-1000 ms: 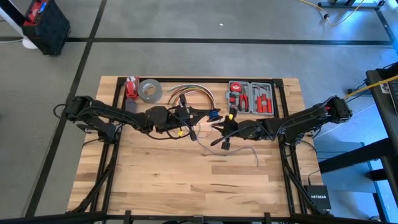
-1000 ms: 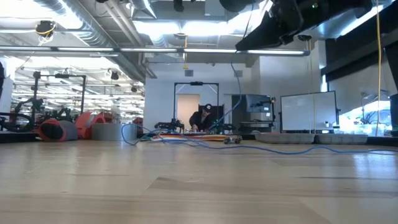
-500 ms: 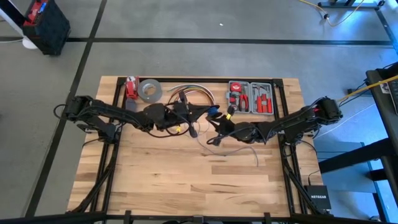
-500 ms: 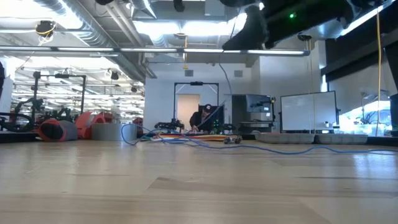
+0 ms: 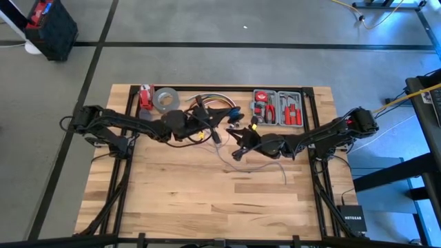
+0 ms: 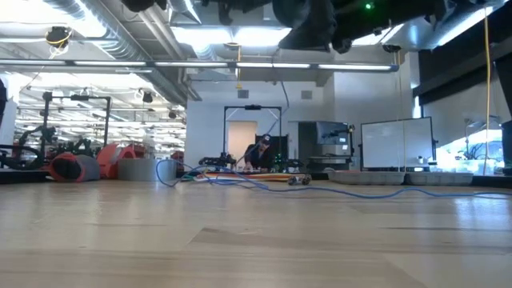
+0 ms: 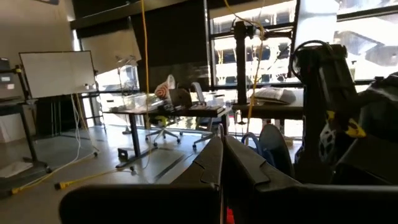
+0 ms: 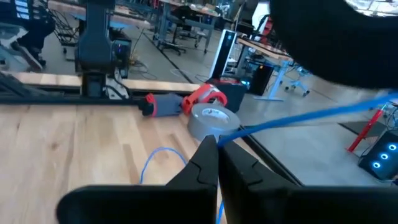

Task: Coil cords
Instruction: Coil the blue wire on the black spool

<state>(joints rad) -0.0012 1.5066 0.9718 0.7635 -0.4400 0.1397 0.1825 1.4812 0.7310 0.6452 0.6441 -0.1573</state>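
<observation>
Overhead, right end effector [image 5: 238, 137] pinched shut on blue cord [image 8: 298, 119], mid-counter [image 5: 179, 200]. Left end effector [image 5: 219, 118] closed, near tool case [image 5: 277, 108].

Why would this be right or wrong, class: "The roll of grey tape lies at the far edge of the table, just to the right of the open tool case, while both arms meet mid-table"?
One detail is wrong. The high view shows the roll of grey tape at the far edge of the table to the left of the open tool case, not the right. The rest stands: both arms meet mid-table.
</observation>
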